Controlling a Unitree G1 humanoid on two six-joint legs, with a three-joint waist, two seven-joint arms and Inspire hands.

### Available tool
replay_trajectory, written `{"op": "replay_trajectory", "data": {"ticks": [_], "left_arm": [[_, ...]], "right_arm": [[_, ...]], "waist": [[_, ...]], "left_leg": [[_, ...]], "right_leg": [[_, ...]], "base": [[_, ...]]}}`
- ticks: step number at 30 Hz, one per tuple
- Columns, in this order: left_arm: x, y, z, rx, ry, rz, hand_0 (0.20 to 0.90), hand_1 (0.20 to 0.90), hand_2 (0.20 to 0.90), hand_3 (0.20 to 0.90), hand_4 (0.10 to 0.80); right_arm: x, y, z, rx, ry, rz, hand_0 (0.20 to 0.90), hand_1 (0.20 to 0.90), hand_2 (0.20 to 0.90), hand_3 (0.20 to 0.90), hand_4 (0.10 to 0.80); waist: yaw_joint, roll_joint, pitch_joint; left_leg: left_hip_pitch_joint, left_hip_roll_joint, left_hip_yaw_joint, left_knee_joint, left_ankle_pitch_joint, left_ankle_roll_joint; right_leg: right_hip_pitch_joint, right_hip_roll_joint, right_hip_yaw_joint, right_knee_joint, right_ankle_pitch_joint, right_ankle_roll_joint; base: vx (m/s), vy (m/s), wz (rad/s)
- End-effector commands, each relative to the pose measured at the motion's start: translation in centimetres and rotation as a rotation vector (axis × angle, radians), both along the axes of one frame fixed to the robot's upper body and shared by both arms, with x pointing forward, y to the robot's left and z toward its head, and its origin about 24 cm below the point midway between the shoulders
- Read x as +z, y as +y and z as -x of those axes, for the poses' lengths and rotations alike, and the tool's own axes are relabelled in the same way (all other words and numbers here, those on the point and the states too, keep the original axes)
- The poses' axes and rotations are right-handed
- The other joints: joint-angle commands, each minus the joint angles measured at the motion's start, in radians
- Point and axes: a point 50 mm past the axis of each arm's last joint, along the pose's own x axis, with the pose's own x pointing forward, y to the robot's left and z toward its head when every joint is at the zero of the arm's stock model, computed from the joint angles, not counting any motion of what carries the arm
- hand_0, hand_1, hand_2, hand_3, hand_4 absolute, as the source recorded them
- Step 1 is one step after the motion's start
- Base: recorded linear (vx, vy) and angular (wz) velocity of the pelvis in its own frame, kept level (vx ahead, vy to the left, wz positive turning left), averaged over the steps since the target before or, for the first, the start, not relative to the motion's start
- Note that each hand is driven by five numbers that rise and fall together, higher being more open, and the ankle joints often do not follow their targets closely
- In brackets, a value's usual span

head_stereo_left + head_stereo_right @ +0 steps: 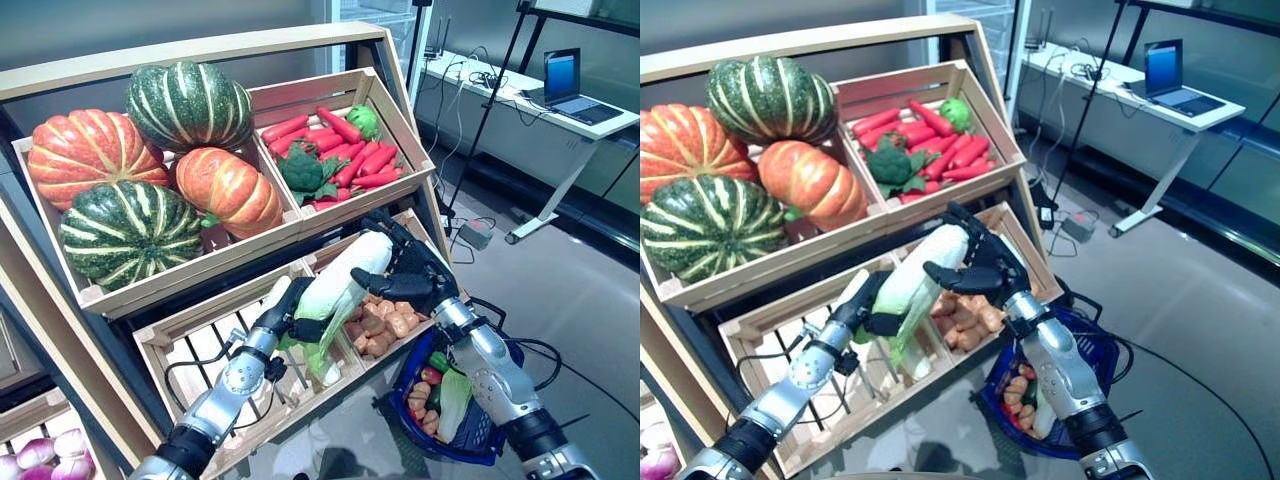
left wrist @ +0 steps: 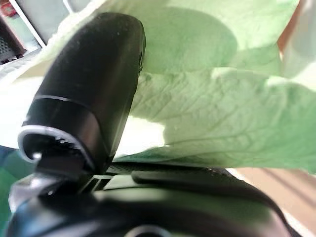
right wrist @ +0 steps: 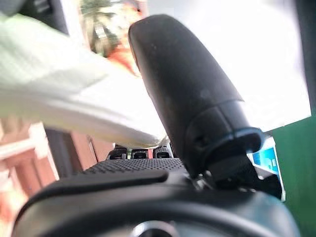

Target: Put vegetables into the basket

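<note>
A long napa cabbage point(image 1: 345, 275), white at one end and leafy green at the other, hangs tilted in front of the lower crates. My left hand point(image 1: 287, 318) is curled on its leafy lower end; the left wrist view shows my thumb point(image 2: 94, 89) pressed against green leaves point(image 2: 222, 123). My right hand point(image 1: 415, 270) is open at the white upper end, with the thumb point(image 3: 182, 89) lying over the white stalk point(image 3: 59, 98). The blue basket point(image 1: 478, 440) sits on the floor below my right forearm and holds several vegetables, including a green leafy one.
The slanted wooden rack holds a crate of striped pumpkins point(image 1: 150, 170), a crate of red peppers and broccoli point(image 1: 335, 150), a crate of small brown roots point(image 1: 385, 325) and a slatted crate point(image 1: 200, 350). Purple onions point(image 1: 40, 455) lie lower left. A desk with a laptop point(image 1: 575, 95) stands far right.
</note>
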Motion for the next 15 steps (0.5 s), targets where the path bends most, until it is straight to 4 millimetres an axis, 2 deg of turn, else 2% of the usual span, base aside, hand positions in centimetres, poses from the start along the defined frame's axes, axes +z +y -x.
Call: {"op": "replay_trajectory", "data": {"ticks": [1, 6, 7, 9, 15], "left_arm": [[7.72, -5.42, -1.81, -0.312, -0.435, 0.006, 0.300, 0.300, 0.300, 0.300, 0.400], [8.05, -5.82, -1.45, -0.340, -0.466, 0.009, 0.300, 0.300, 0.300, 0.300, 0.400], [8.05, -5.85, -1.37, -0.344, -0.465, 0.010, 0.300, 0.300, 0.300, 0.300, 0.400], [8.08, -5.89, -1.27, -0.355, -0.463, 0.009, 0.300, 0.300, 0.300, 0.300, 0.400], [7.88, -6.19, -1.01, -0.380, -0.453, 0.018, 0.300, 0.300, 0.300, 0.300, 0.400]], "right_arm": [[7.75, 2.67, -0.72, 0.073, -0.335, -0.072, 0.900, 0.900, 0.900, 0.900, 0.800], [7.41, 2.75, -0.87, 0.086, -0.296, -0.133, 0.900, 0.900, 0.900, 0.900, 0.800], [7.37, 2.81, -0.84, 0.095, -0.285, -0.154, 0.820, 0.820, 0.820, 0.820, 0.747], [7.36, 2.91, -0.77, 0.114, -0.271, -0.197, 0.300, 0.300, 0.300, 0.300, 0.400], [7.39, 3.05, -0.89, 0.112, -0.272, -0.269, 0.300, 0.300, 0.300, 0.300, 0.400]], "waist": [[-0.012, -0.005, -0.029], [-0.012, -0.003, -0.025], [-0.011, -0.003, -0.026], [-0.010, -0.002, -0.027], [-0.006, 0.000, -0.030]], "left_leg": [[0.065, -0.026, -0.016, 0.002, -0.178, 0.006], [0.067, -0.027, -0.018, 0.002, -0.180, 0.006], [0.068, -0.027, -0.018, 0.002, -0.181, 0.006], [0.068, -0.027, -0.017, 0.002, -0.180, 0.006], [0.067, -0.027, -0.019, 0.002, -0.181, 0.005]], "right_leg": [[-0.007, 0.030, -0.026, 0.001, -0.028, -0.050], [-0.005, 0.030, -0.027, 0.001, -0.029, -0.049], [-0.004, 0.030, -0.028, 0.001, -0.029, -0.049], [-0.003, 0.030, -0.029, 0.001, -0.029, -0.049], [-0.004, 0.028, -0.033, 0.001, -0.031, -0.048]], "base": [[0.000, 0.000, 0.00], [0.000, 0.000, 0.00], [0.000, 0.000, 0.00], [0.000, 0.000, 0.00], [0.000, 0.000, 0.00]]}}
